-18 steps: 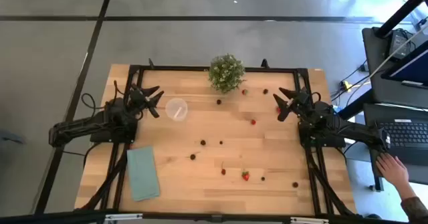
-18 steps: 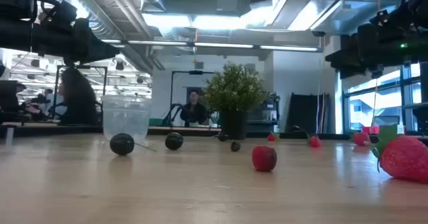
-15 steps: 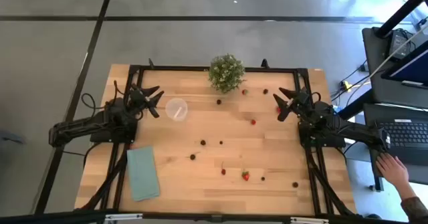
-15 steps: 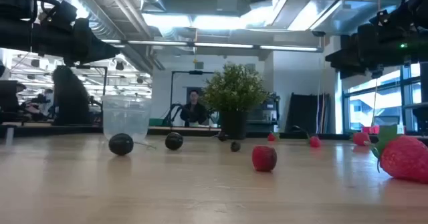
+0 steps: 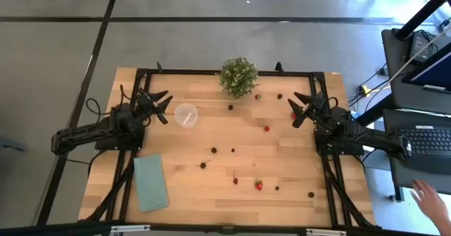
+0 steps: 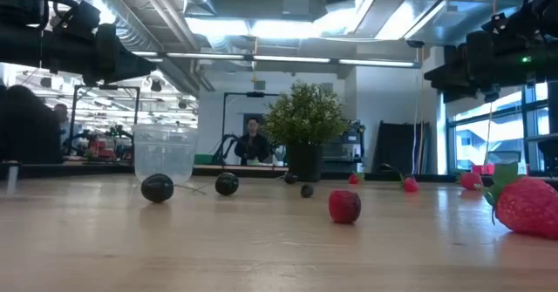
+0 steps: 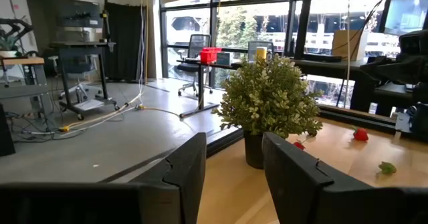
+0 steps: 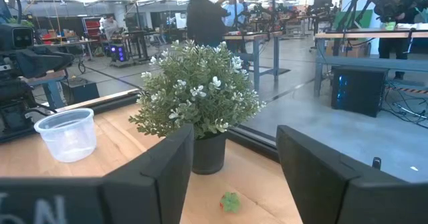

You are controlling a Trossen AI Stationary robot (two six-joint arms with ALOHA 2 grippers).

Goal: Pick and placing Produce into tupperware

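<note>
The room is a large open workspace with a grey floor [image 5: 211, 39], ceiling lights, glass walls, desks and office chairs; a few people stand far off in the low and right wrist views, and a hand [image 5: 431, 194] shows beside a keyboard to the right of the table frame. The pale wooden tabletop [image 5: 282, 158] sits in a black frame. A flat teal cloth [image 5: 150, 182] lies near its front left corner, and a bushy potted plant [image 5: 237, 76] stands at the middle of the far edge.

The left arm waits at the left side, its left end effector [image 5: 161, 106] raised and released, fingers apart with nothing between them. The right arm waits at the right side, its right end effector [image 5: 299, 108] likewise raised, spread and holding nothing.

The tupperware [image 5: 186, 114], a clear round cup, stands upright just beside the left end effector; it looks empty. The produce [image 5: 258, 185] lies scattered loose on the wood: red strawberry-like pieces and dark berries spread across the middle, the front and the right side, well apart from the cup, with a few near the plant.
</note>
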